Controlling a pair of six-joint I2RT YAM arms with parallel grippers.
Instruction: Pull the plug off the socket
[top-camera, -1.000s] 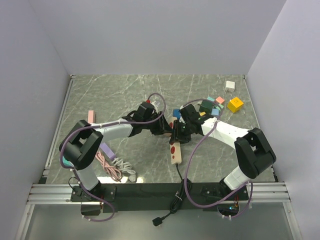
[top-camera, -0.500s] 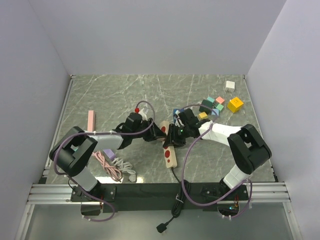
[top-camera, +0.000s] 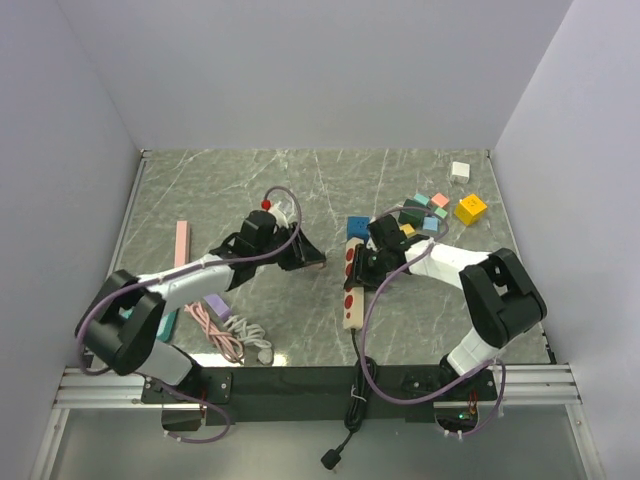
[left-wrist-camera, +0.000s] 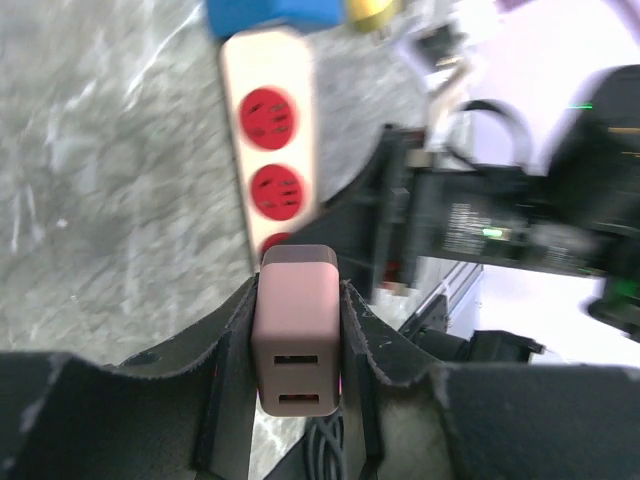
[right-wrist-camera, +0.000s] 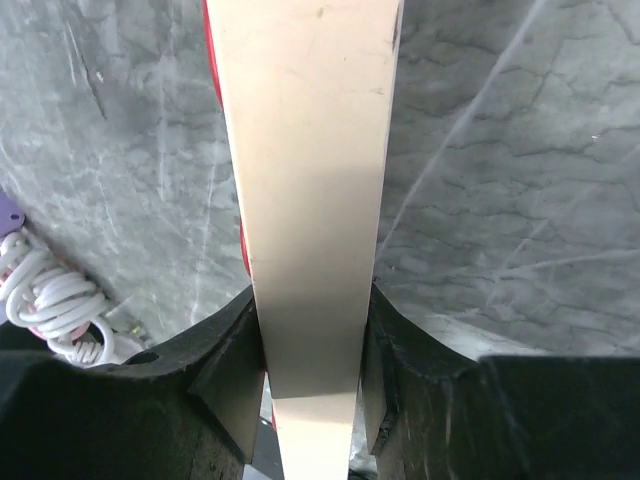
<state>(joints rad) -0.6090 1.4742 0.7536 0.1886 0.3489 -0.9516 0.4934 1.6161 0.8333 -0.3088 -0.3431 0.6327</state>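
In the overhead view the left gripper (top-camera: 303, 258) is seen well apart from the power strip (top-camera: 351, 290), but what it carries cannot be made out there. In the left wrist view a pink USB charger plug (left-wrist-camera: 295, 340) is shown pinched between its fingers (left-wrist-camera: 232, 345), clear of the strip's red sockets (left-wrist-camera: 270, 115); the third socket is partly hidden behind the plug. The strip is clamped edgewise by the right gripper (right-wrist-camera: 310, 320), as shown plainly only in the right wrist view, where the strip's ends are cut off.

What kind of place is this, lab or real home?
Probably a lab test cell: plain white walls box in a marble-look table, an aluminium rail fronts it, and coloured blocks lie scattered.
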